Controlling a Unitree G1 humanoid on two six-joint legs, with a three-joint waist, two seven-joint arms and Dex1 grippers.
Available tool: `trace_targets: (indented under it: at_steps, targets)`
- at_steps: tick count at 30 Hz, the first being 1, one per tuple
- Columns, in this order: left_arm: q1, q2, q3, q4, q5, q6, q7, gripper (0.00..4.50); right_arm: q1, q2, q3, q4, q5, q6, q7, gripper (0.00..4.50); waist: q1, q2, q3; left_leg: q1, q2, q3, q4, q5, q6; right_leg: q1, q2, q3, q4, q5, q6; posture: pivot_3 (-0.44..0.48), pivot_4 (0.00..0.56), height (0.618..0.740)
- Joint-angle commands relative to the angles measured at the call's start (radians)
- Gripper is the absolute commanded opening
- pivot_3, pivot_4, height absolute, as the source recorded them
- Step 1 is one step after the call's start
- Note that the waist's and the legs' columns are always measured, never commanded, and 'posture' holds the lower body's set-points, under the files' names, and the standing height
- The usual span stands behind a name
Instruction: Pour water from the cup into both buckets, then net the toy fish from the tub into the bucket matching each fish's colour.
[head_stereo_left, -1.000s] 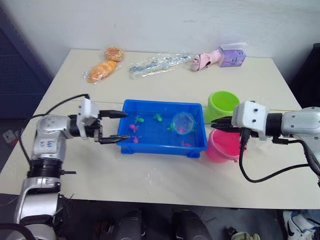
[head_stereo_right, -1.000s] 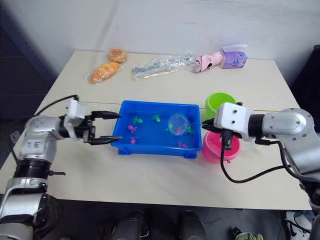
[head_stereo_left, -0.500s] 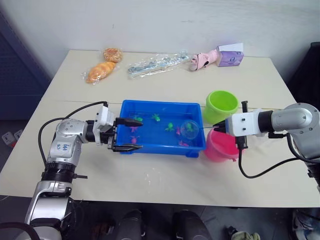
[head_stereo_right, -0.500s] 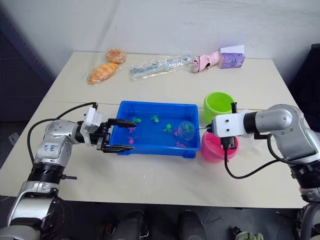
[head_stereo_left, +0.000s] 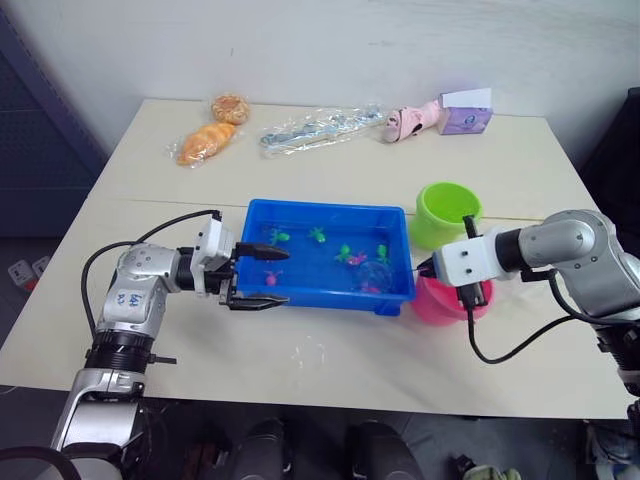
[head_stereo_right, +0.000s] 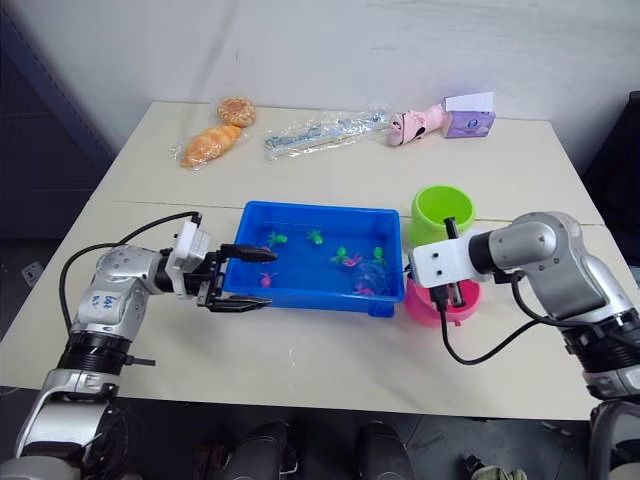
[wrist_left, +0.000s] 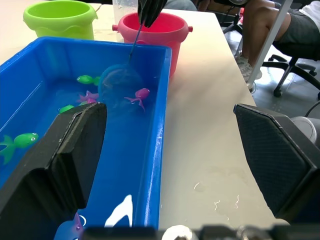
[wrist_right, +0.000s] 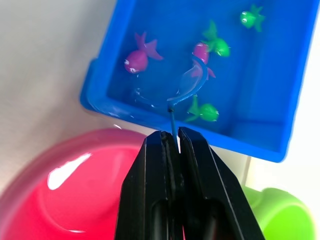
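The shallow rectangular bright blue plastic tub (head_stereo_left: 300, 290) sits near the middle of the tabletop (head_stereo_left: 330, 360), holding water and several tiny green and pink plastic toy fish (wrist_left: 142, 93); the small blue-rimmed round mesh net (wrist_left: 120, 90) is dipped in the tub's end nearest the buckets, a pink fish just beside its hoop; the right gripper (wrist_right: 173, 142) has its jaws clamped together on the net's thin blue stick handle, above the pink round plastic bucket (head_stereo_left: 440, 300); the lime green round plastic bucket (head_stereo_left: 447, 210) stands just behind the pink one, toward the tabletop's far edge; the left gripper (head_stereo_left: 262, 277) is at the tub's opposite end, jaws wide apart, one finger over the water and one outside the near wall.
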Motion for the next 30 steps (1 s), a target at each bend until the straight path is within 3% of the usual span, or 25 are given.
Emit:
trace_targets:
  at_steps: [1,7,20,25,30]
  targets:
    - [0.010,0.016,0.022,-0.043,-0.019,0.004,0.011,4.36,-0.012,-0.007,-0.023,-0.031,0.035,0.097,0.041,0.00,0.000,0.000,0.000,0.000,0.000,0.000,0.000,0.000,0.000,0.000,0.000,0.000,0.000,0.000,0.000,0.000,0.150,0.740]
    - [0.017,0.019,0.024,-0.051,-0.017,0.006,0.024,4.36,0.024,0.019,-0.095,-0.078,0.153,0.346,0.016,0.00,0.000,0.000,0.000,0.000,0.000,-0.001,0.000,0.000,0.000,0.000,0.000,0.000,0.000,0.000,0.000,0.000,0.150,0.740]
    - [-0.018,0.023,0.017,0.004,0.000,-0.031,0.031,4.36,0.116,0.074,-0.315,-0.116,0.414,0.684,-0.095,0.00,0.000,0.000,0.000,0.000,0.000,-0.001,0.000,0.000,0.000,0.000,0.000,0.000,0.000,0.000,0.000,0.000,0.150,0.740]
    - [-0.039,0.004,0.007,0.012,-0.007,-0.035,0.034,4.36,0.177,0.067,-0.440,-0.178,0.509,0.731,-0.141,0.00,0.001,0.000,0.000,0.000,0.000,0.000,-0.001,0.000,0.000,0.000,0.000,0.000,0.000,0.000,0.000,0.000,0.150,0.740]
    - [-0.070,-0.040,0.008,0.019,-0.029,-0.012,0.039,4.36,0.349,0.045,-0.647,-0.320,0.603,0.776,-0.174,0.00,0.009,0.000,0.000,0.000,0.000,-0.001,-0.001,0.000,0.000,0.000,0.000,0.000,0.000,0.000,0.000,0.000,0.150,0.740]
